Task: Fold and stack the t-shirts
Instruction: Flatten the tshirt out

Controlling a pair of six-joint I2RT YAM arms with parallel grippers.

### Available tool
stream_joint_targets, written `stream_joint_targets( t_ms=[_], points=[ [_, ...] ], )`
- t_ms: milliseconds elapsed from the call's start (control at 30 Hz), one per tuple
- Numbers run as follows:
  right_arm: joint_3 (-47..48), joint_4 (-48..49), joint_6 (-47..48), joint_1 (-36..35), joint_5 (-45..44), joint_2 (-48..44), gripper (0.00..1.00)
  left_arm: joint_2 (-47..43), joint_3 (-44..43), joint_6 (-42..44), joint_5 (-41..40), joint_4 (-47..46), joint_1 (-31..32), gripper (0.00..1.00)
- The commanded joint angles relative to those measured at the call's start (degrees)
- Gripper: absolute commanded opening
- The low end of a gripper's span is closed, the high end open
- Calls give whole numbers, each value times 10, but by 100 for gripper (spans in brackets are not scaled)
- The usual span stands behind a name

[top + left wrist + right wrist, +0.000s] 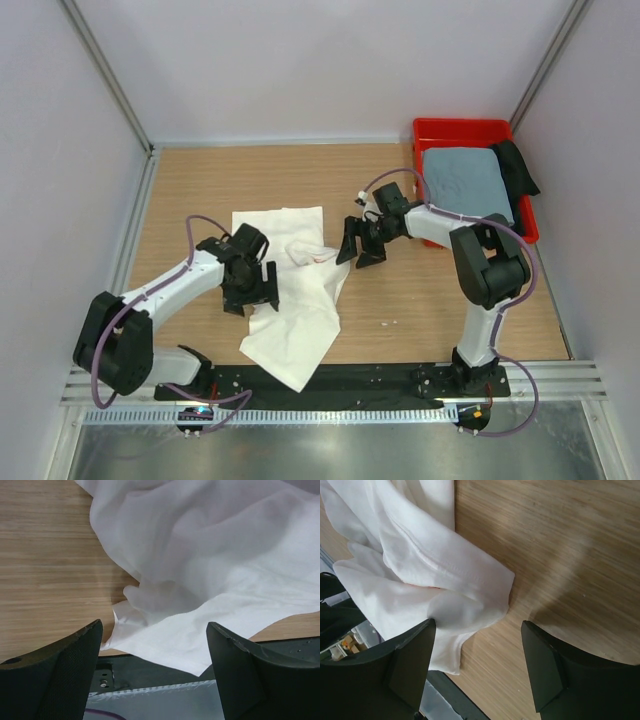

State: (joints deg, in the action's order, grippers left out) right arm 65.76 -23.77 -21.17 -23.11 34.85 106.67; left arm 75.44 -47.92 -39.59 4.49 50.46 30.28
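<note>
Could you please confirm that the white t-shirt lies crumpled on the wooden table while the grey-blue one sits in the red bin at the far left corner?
Not quite: the top external view shows the red bin, with the grey-blue t-shirt in it, at the far right corner, not the left. The white t-shirt does lie crumpled on the table.

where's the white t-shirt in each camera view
top external: white t-shirt lies crumpled, left of centre.
left wrist: white t-shirt fills the upper right.
right wrist: white t-shirt fills the upper left.
shared landmark: the wooden tabletop under it shows in all three views.
</note>
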Motion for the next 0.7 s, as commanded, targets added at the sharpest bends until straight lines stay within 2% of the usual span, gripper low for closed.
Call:
stream_joint_targets(
  t_ms=[0, 133, 233, 267, 333, 367, 400, 433, 533, 667],
  points=[
    [34, 25, 38, -1, 26, 15, 75, 22, 1, 11, 33, -64, -12, 85],
    [39, 35, 29, 0, 50, 28, 70, 48, -2, 14, 42, -84, -17, 81],
    [32, 61, -3, 1, 77, 34, 54, 62, 1, 16, 55, -97, -27, 66],
    [30, 69, -10, 0, 80, 35, 45, 66, 1, 17, 61, -100, -31, 53],
    [23, 80, -33, 0, 83, 25, 29, 65, 0, 21, 64, -105, -34, 40],
    [18, 87, -39, 0, 80, 20, 12, 64, -1, 21, 65, -104, -35, 25],
    [16, 90, -46, 0, 78, 14, 3, 57, -4, 22, 65, -105, -38, 14],
    [15, 87, -53, 0, 68, -8, 2, 54, -18, 22, 66, -93, -39, 1],
    [27, 38, -57, 0, 8, -51, 1, 27, -61, 29, 45, -43, -39, 0],
    [59, -45, -53, 3, -50, -176, 1, -37, -193, 40, 4, 28, -39, 0]
  ],
)
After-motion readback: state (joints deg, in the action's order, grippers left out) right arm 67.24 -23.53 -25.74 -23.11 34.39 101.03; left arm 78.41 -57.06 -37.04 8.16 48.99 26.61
